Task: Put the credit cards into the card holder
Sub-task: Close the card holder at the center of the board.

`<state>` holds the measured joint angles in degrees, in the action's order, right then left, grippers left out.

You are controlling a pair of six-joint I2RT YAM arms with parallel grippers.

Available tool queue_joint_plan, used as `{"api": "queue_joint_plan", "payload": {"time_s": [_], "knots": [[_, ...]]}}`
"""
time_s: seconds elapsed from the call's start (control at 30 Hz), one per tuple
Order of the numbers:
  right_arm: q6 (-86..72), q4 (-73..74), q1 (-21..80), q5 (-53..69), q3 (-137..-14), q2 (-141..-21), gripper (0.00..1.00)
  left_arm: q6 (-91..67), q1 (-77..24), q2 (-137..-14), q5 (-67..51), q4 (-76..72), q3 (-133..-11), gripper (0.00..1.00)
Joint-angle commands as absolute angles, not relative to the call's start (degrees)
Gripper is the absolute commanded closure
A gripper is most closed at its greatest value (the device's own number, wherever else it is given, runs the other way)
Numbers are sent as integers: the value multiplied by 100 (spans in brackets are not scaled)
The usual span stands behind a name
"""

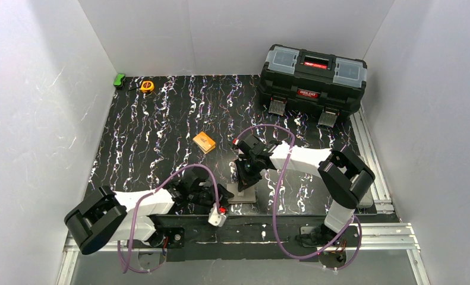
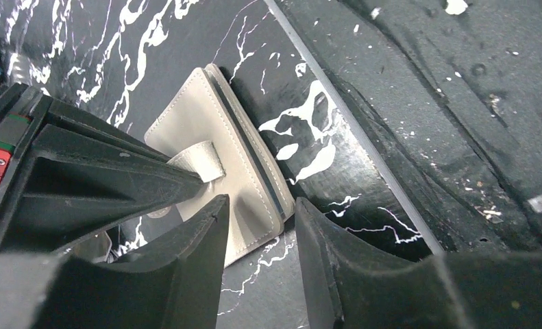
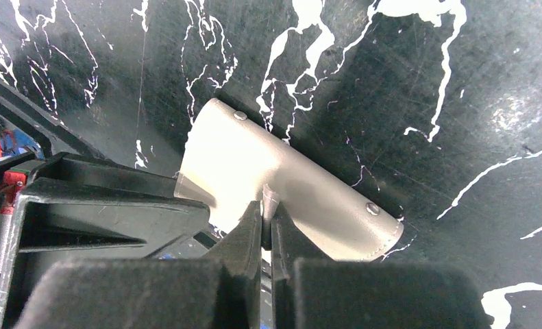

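The taupe card holder (image 1: pixel 248 195) lies folded on the black marbled mat by its near edge. It also shows in the left wrist view (image 2: pixel 216 137) and the right wrist view (image 3: pixel 302 181). My right gripper (image 3: pixel 268 209) is shut on the holder's snap tab (image 2: pixel 201 162), reaching down from above (image 1: pixel 245 177). My left gripper (image 2: pixel 260 207) is open, with its jaws on either side of the holder's near corner, close to it (image 1: pixel 219 196). The credit cards show in the top external view.
A small stack of orange credit cards lies mid-mat. A black toolbox (image 1: pixel 313 74) stands at the back right. A yellow tape measure (image 1: pixel 147 86) and a green item (image 1: pixel 120 79) lie at the back left. The mat's front edge (image 2: pixel 364 130) runs just beside the holder.
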<state>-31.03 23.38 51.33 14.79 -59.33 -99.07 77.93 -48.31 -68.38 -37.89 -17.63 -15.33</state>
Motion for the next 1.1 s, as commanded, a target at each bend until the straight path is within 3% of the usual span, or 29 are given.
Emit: {"api": "queue_joint_plan", "payload": {"time_s": [0.0, 0.5, 0.67, 0.9, 1.07], "knots": [[-2978, 2190, 5160, 1528, -5792, -10142, 99, 7207, -4846, -6946, -3391, -2221, -1960, 63], [-2711, 2548, 4931, 1801, -6243, -9840, 99, 5849, -4835, -6756, -2098, -2100, -3249, 100], [-2618, 2804, 4764, 2255, -6559, -9671, 99, 4727, -4728, -6370, -2304, -556, -4204, 100], [-2547, 2777, 4720, 3712, -6646, -9885, 99, 3086, -4544, -6257, -3660, 1985, -5211, 100], [-2564, 2867, 4722, 3675, -6706, -10334, 99, 3254, -4412, -6391, -3977, 2423, -4967, 100]]}}
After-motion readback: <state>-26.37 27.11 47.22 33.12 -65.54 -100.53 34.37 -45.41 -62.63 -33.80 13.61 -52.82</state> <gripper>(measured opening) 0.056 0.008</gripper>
